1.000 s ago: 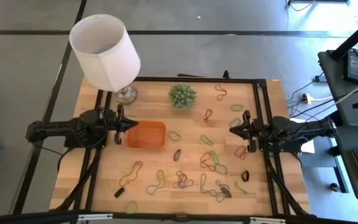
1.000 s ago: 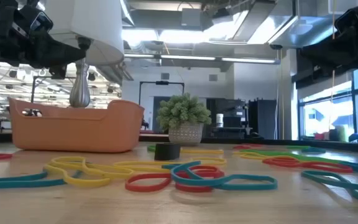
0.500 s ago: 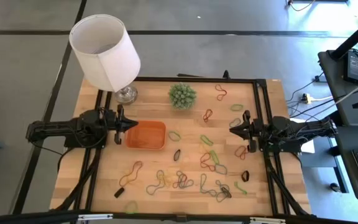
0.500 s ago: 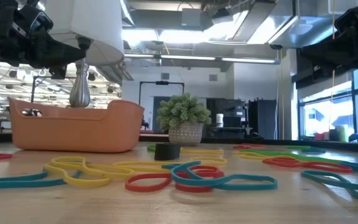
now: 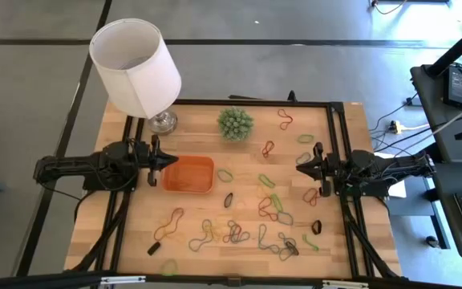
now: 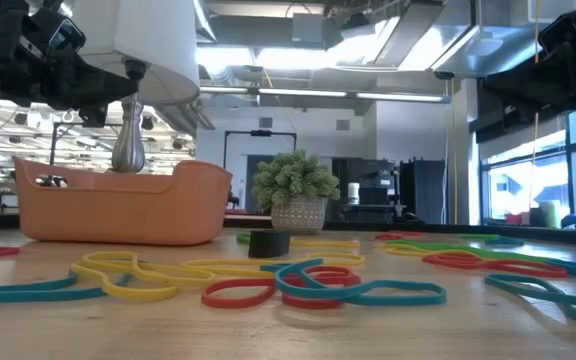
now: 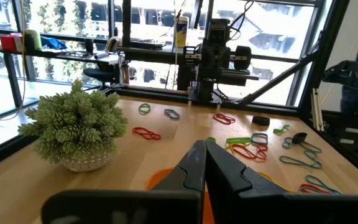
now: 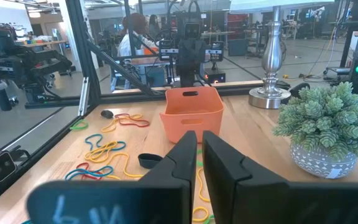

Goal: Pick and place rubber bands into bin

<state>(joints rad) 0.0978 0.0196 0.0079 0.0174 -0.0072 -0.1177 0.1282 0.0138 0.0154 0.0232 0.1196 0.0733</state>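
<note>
The orange bin point(image 5: 188, 174) rests flat on the wooden table left of centre; it also shows in the low view point(image 6: 118, 205) and the right wrist view point(image 8: 191, 112). Many rubber bands point(image 5: 247, 221) lie loose on the table, mostly on its near and right parts, and show in the low view point(image 6: 268, 285) and the left wrist view point(image 7: 247, 146). My left gripper point(image 5: 165, 164) hovers at the bin's left edge, shut point(image 7: 202, 144). My right gripper point(image 5: 299, 166) hovers above the table's right part, shut point(image 8: 199, 135), holding nothing.
A white-shaded lamp point(image 5: 135, 64) stands at the far left corner. A small potted plant point(image 5: 236, 123) sits at the far middle. A black frame point(image 5: 335, 160) runs along the table's edges. Rubber bands and a small black object lie between the bin and the near left edge.
</note>
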